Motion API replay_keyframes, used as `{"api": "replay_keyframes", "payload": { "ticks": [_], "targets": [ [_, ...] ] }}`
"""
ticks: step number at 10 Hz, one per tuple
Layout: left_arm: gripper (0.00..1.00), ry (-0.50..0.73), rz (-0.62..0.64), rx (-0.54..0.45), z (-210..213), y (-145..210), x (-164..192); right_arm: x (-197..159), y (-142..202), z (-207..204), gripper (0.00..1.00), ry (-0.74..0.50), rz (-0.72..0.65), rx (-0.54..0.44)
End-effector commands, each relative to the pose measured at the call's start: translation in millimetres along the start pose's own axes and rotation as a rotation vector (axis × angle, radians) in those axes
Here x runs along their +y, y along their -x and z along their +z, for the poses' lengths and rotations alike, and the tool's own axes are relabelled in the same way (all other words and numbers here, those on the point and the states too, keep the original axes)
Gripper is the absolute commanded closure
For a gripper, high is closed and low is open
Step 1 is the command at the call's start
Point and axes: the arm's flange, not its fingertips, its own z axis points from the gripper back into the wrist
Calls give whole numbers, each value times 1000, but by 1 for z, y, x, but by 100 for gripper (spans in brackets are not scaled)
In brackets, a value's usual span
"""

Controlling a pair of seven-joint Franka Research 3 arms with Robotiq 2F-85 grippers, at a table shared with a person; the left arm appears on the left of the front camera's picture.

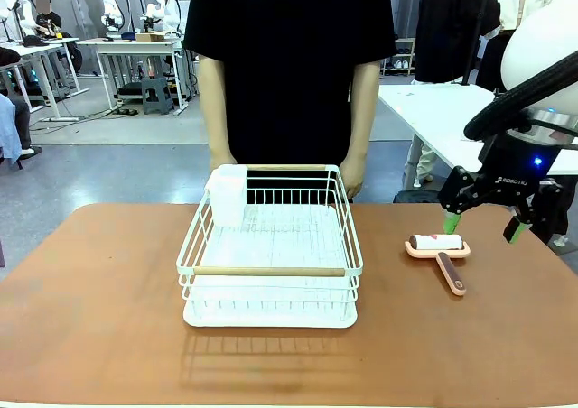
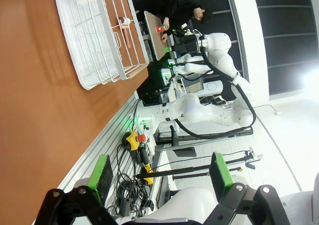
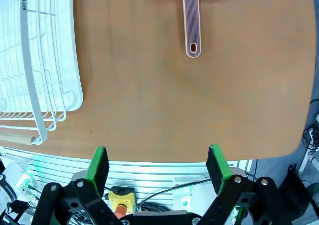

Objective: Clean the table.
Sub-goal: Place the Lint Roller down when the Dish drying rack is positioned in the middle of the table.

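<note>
We see our right gripper (image 1: pixel 483 221) spread wide, hovering just right of the lint roller (image 1: pixel 439 250) on the table (image 1: pixel 90 318). Our left gripper (image 2: pixel 162 177) is spread too, off the near edge; the rack (image 1: pixel 271 259) sits mid-table.

A white wire dish rack (image 1: pixel 271 250) with a wooden bar along its near edge is seen in the middle. A white plastic utensil holder sits in its far left corner. A pink lint roller (image 1: pixel 440 253) is laid to the right of the rack, apart from it, with its handle pointed to the near side. A person in a black top (image 1: pixel 289 60) is seen behind the rack.
</note>
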Motion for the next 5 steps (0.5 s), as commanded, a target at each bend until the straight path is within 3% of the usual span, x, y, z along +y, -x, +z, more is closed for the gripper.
{"api": "replay_keyframes", "payload": {
  "ticks": [1, 5],
  "targets": [
    [0, -6, -1, -6, 2, 1, 0, 1, 0, -1, 0, -2, 1, 2],
    [0, -6, -1, -6, 2, 1, 0, 1, 0, -1, 0, -2, 1, 2]
  ]
}}
